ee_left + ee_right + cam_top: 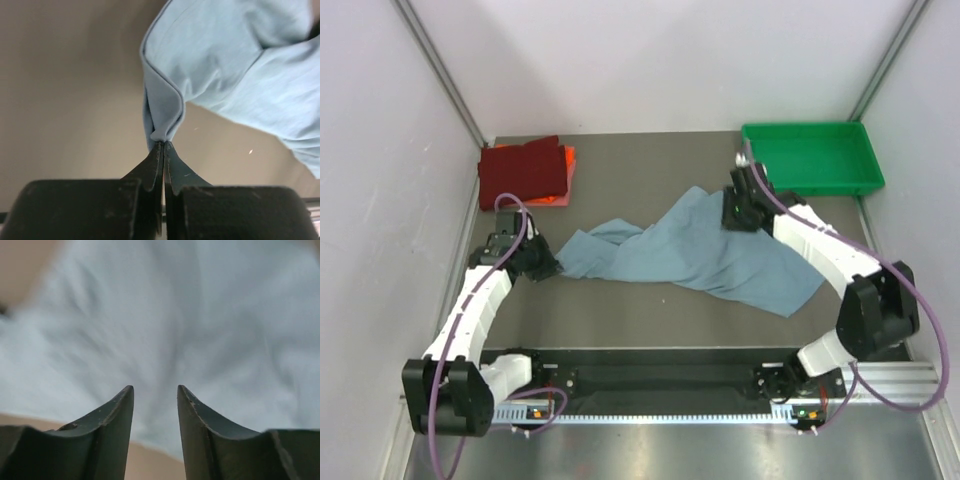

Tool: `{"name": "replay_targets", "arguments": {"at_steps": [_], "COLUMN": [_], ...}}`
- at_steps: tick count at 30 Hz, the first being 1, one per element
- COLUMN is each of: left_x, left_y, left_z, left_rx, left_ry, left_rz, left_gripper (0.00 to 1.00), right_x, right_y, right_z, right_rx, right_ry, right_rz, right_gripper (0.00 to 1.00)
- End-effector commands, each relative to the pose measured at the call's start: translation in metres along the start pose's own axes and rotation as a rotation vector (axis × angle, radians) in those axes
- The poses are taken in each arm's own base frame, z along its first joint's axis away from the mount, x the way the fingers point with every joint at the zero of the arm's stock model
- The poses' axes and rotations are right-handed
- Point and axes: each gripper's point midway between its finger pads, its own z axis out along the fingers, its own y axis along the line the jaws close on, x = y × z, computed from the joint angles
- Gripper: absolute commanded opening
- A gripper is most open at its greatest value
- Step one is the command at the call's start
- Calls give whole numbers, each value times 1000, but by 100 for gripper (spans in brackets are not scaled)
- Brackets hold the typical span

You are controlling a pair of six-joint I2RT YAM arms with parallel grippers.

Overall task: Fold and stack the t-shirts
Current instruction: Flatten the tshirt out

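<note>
Left gripper (164,145) clamps the hemmed corner of the blue shirt (710,255), well left of the green tray (865,150); right gripper (155,390), fingers parted, hangs over cloth near the tray's front-left corner.

Covered, blurred and cropped cloth

The orange t-shirt (569,160) lay almost wholly under the dark red t-shirt (523,168), with only a strip along its right edge showing. In the right wrist view the grey-blue t-shirt (165,315) was blurred, its folds unreadable. The left wrist view cut it off at the top and right.
</note>
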Motion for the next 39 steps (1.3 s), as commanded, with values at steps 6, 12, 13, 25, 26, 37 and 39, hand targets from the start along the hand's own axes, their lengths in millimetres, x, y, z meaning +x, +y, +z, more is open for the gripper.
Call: {"name": "replay_targets", "arguments": {"at_steps": [6, 12, 13, 25, 26, 37, 39], "left_x": [-39, -42, -42, -70, -77, -190, -181], "left_y": [-25, -33, -33, -40, -41, -90, -93], "left_z": [-14, -12, -11, 4, 5, -94, -100], "left_rx": [58, 89, 92, 68, 53, 22, 59], "left_ry": [-123, -115, -114, -150, -155, -485, -473], "left_rz": [30, 19, 19, 10, 9, 37, 44], "left_gripper": [0, 0, 0, 0, 0, 0, 0], "right_x": [-120, -136, -133, -147, -154, -212, -181], "right_y": [66, 71, 71, 70, 70, 44, 34], "right_z": [31, 78, 92, 117, 109, -74, -69], "right_rx": [-81, -1, 12, 59, 55, 17, 26], "right_ry": [-181, -158, -142, -149, -172, -431, -357], "right_rz": [-36, 2, -5, -57, -70, -74, -83], "right_gripper": [59, 64, 66, 0, 0, 0, 0]}}
